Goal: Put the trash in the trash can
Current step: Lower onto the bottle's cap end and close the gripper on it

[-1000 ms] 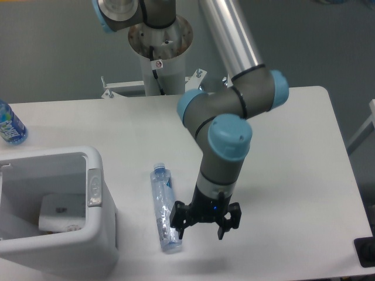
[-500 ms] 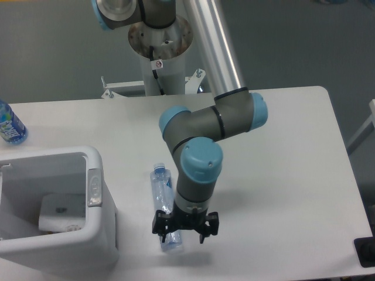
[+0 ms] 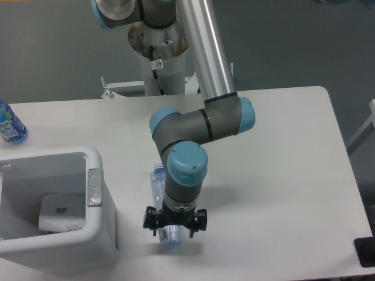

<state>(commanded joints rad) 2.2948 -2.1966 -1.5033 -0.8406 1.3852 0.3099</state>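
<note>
Camera view, fixed, looking down on a white table [image 3: 281, 175]. Arm [image 3: 202, 120] reaches from the base post at the top, wrist pointing straight down. Gripper [image 3: 174, 231] sits directly over the lower half of the clear bottle [image 3: 157, 181] — fingers spread, one on each side of it; whether they touch the plastic I cannot tell. Bottle lies flat on the table, cap end toward the far edge, bottom end showing below the gripper, just right of the bin. White bin [image 3: 55, 205] stands at the table's left front; grey oval patch on its right rim. White packet [image 3: 61, 212] rests inside on the bin floor. Blue-tinted bottle [image 3: 10, 124] at the far left edge, well apart.
</note>
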